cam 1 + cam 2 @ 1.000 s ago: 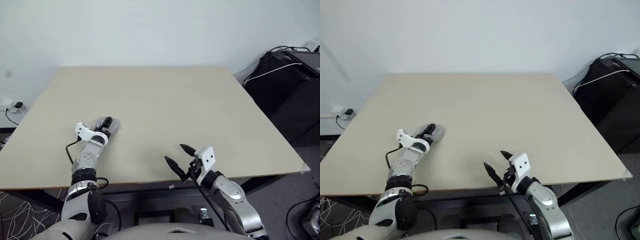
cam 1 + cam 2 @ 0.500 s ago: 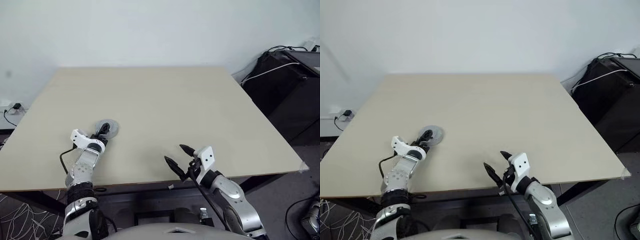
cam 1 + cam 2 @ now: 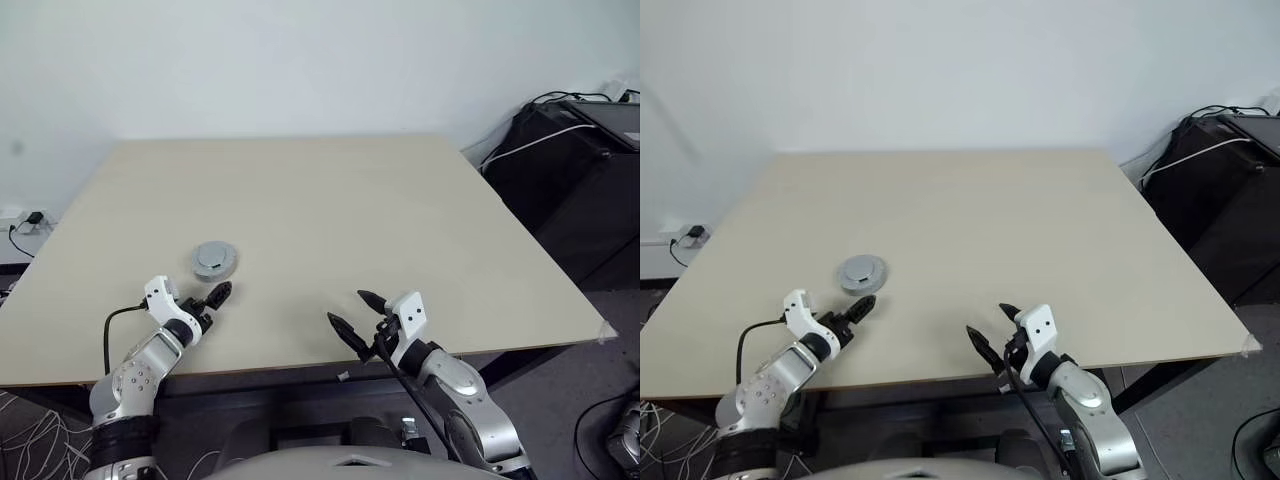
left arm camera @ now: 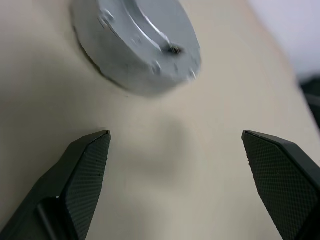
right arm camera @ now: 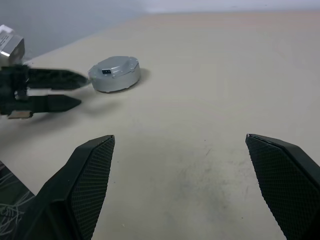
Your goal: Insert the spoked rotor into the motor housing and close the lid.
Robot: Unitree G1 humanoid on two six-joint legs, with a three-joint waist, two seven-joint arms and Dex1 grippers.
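One grey round lid [image 3: 214, 261] sits closed on the motor assembly, flat on the beige table [image 3: 340, 210], left of centre and toward the near edge. Just short of it, apart from it, the left gripper [image 3: 212, 300] points at the lid with its black fingers spread and empty. Well to the right, at the table's near edge, the right gripper [image 3: 350, 316] hangs with its fingers wide apart, holding nothing.
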